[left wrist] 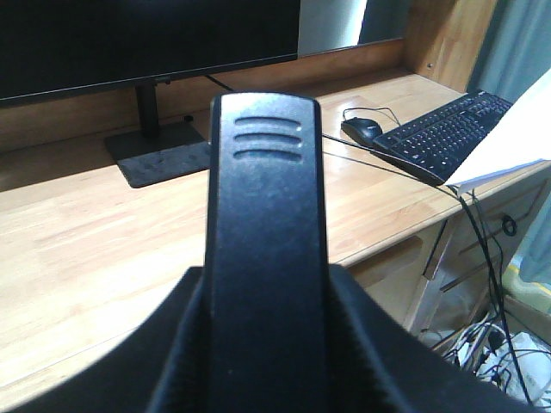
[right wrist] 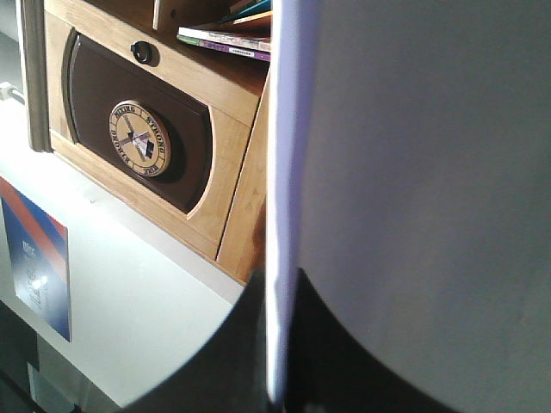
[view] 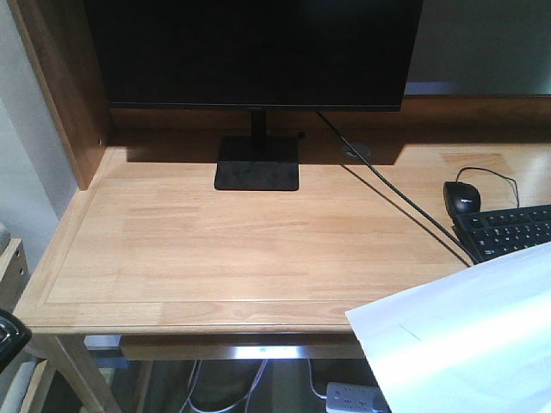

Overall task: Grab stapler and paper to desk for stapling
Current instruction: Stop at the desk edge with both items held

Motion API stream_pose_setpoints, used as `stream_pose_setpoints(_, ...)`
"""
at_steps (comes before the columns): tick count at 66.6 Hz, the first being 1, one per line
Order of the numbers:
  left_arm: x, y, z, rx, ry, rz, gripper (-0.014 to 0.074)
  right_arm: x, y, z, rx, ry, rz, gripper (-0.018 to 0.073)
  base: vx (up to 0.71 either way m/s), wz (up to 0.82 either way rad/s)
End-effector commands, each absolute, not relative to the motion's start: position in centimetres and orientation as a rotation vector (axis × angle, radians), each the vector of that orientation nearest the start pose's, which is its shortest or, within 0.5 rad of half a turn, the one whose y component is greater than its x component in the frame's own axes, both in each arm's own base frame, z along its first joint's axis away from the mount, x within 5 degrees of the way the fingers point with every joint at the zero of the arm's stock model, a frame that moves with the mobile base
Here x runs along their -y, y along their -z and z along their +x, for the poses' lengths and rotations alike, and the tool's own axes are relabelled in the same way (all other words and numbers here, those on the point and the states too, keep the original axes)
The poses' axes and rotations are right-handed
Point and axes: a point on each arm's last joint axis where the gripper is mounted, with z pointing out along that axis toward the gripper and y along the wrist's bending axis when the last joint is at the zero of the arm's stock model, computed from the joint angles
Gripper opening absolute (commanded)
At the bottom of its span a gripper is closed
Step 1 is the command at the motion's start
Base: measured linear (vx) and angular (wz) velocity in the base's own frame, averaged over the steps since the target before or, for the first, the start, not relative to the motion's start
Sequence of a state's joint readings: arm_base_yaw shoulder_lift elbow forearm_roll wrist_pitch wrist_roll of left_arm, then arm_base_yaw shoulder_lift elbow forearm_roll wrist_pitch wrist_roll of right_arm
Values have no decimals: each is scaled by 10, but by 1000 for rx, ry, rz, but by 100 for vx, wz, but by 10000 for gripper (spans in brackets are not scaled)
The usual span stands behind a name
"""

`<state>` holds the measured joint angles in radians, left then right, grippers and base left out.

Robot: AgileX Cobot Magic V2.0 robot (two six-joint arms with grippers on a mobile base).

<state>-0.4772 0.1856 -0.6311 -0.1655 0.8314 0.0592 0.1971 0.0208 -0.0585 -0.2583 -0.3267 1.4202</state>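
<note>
Monitor (view: 250, 52), mouse (view: 461, 198), keyboard (view: 508, 229) on desk (view: 215, 245)

One stapler (left wrist: 265, 258), one paper (view: 465, 344)

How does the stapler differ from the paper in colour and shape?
The stapler is black; the paper is white. The stapler is a narrow, thick body with three ribs near its tip; the paper is a broad, thin sheet. Neither lies flat on the desk.
</note>
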Motion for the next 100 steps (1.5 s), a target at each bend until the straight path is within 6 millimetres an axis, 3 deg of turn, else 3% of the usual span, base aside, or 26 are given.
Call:
stream_pose_setpoints(1,20,-352,15,-1705,515,432,-7,-17,-272,40,-1055,-1282,447,-2,4,1)
stream_pose_setpoints(100,20,-352,15,-1705,515,432,-7,-17,-272,40,-1055,-1282,447,-2,3,0)
